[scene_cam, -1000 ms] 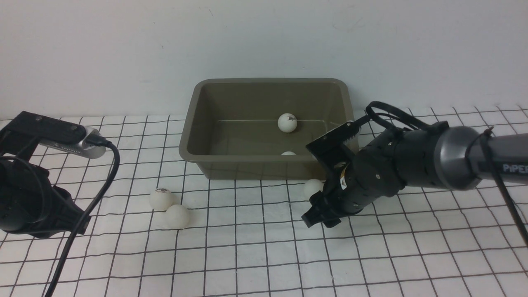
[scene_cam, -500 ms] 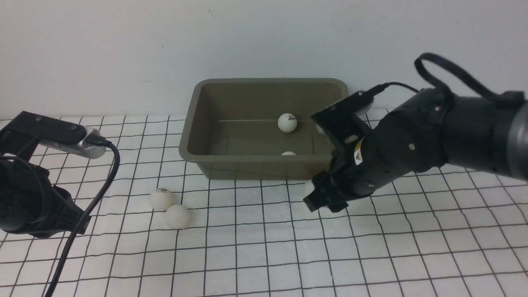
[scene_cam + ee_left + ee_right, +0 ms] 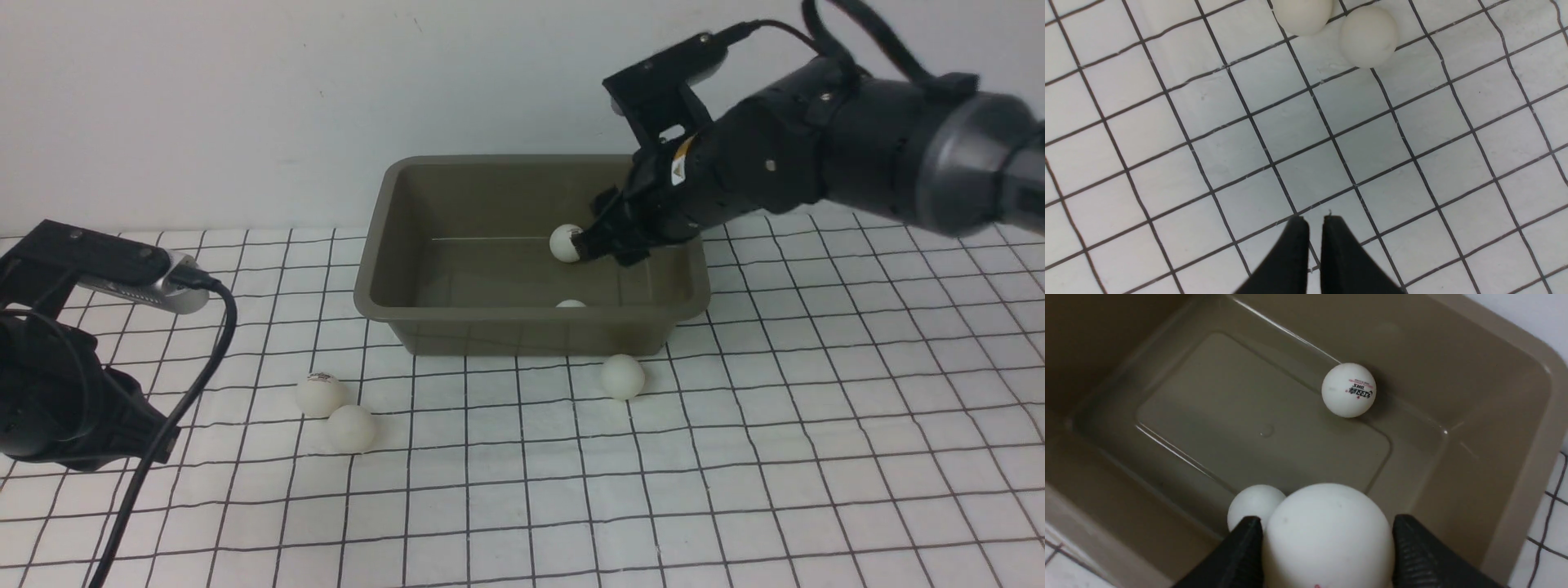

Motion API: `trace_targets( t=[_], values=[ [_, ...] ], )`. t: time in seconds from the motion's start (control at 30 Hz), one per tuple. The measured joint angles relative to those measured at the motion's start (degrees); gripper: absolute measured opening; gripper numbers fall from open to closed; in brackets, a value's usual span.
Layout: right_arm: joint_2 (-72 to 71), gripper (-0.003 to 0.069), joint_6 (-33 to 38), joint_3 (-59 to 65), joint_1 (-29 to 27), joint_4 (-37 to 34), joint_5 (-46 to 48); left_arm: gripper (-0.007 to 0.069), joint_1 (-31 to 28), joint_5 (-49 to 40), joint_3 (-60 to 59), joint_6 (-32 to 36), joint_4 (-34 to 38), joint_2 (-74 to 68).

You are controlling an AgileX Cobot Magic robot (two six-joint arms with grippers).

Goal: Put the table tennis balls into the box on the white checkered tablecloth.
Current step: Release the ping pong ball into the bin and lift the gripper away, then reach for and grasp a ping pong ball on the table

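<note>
The white checkered tablecloth [image 3: 735,457] covered the whole table with thin black squares. The box [image 3: 531,162] sat on it at the back, close to the wall [image 3: 245,98]. It was brown-green with round corners.

The right arm [image 3: 857,155] reached over the right end of the box. The right gripper [image 3: 1327,519] hung above the inside of the box. Its two black fingers [image 3: 1241,551] squeezed the held ball [image 3: 1327,543], a white one, between them.

The left gripper [image 3: 1314,220] was well above the cloth on the left side, well apart from the box. Its tips were pressed nearly together, with only a thin crack between them, and they held nothing.

Two more balls lay inside the box. The logo ball [image 3: 1348,390], with small dark print on it, sat by the back wall. The plain ball [image 3: 1254,506] sat by the front wall, under the right gripper.

Three balls lay on the cloth. The lone ball [image 3: 623,376] was just in front of the box, near its right front corner. The pair of balls [image 3: 319,394] lay farther left, touching each other, near the left gripper.
</note>
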State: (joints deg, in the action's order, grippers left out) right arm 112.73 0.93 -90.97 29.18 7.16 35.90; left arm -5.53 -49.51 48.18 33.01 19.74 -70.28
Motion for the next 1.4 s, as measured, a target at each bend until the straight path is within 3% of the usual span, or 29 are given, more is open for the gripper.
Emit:
trace_targets(
  t=[0.1, 0.23, 0.37, 0.73, 0.97, 1.17, 1.2, 1.4],
  values=[
    [5.8, 0.0375, 2.2, -5.7, 0.0, -0.6, 3.4, 0.0031, 0.0, 0.0, 0.0, 0.0, 0.0, 0.0],
    [10.8, 0.0459, 2.5, -10.4, 0.0, -0.9, 6.9, 0.0031, 0.0, 0.0, 0.0, 0.0, 0.0, 0.0],
    [10.4, 0.0497, 2.4, -13.4, 0.0, -0.9, 10.2, 0.0031, 0.0, 0.0, 0.0, 0.0, 0.0, 0.0],
    [-0.8, 0.0482, 1.8, -14.3, 0.0, -0.6, 22.9, 0.0031, 0.0, -0.1, 0.0, 0.0, 0.0, 0.0],
    [-10.0, 0.0430, 1.8, -4.8, 0.0, -0.7, 25.1, 0.0031, 0.0, -0.1, 0.0, 0.0, 0.0, 0.0],
    [-21.9, 0.0411, 1.0, 10.9, 0.0, -2.2, 20.0, 0.0031, 0.0, -0.1, 0.0, 0.0, 0.0, 0.0],
    [-28.6, 0.0410, 0.7, 20.5, 0.0, -3.8, 13.9, 0.0031, 0.0, -0.1, 0.0, 0.0, 0.0, 0.0],
    [-39.9, 0.0409, 0.3, 43.2, 0.0, -9.1, -5.1, 0.0031, 0.0, -0.1, 0.0, 0.0, 0.0, 0.0]
  ],
)
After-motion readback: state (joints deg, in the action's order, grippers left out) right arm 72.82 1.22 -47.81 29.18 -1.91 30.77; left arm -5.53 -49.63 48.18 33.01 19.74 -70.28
